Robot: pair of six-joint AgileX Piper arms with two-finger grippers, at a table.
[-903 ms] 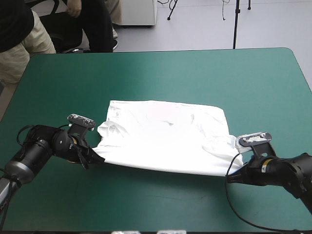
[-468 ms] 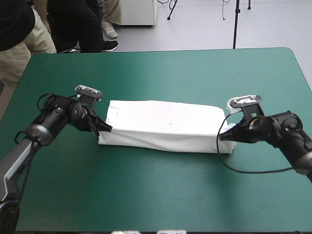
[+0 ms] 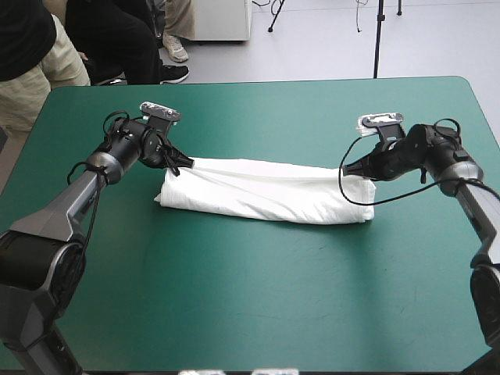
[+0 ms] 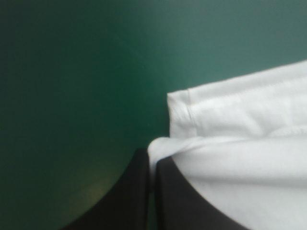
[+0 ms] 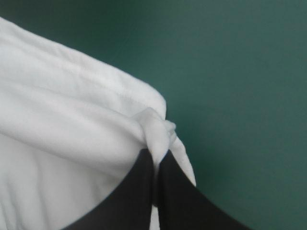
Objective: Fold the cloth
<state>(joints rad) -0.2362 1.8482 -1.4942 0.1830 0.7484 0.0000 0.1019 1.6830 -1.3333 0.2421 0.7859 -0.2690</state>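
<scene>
T-shirt [image 3: 266, 191]: long folded band at table centre. Left gripper [image 3: 183, 164] pinches its 10 o'clock corner; right gripper [image 3: 349, 169] pinches its 2 o'clock corner. Open teal-green cover [image 3: 258, 297] lies widest toward 6 o'clock.

I had the left arm [image 3: 78, 191] stretched forward and inward from its side, the forearm long and low and the wrist bent so that the left gripper [image 3: 184, 164] pointed toward the middle. Its two black fingers [image 4: 134, 196] were pressed together almost to a point, with a thin white fold of the T-shirt [image 3: 266, 195] pinched between the tips. The right arm [image 3: 473, 195] mirrored it, elbow out to the side and wrist turned inward, with the right gripper [image 3: 350, 169] aimed back at the left one. Its fingers were likewise all but closed on a bunched bit of the same fabric. The two grippers sat roughly level with each other, well apart.
</scene>
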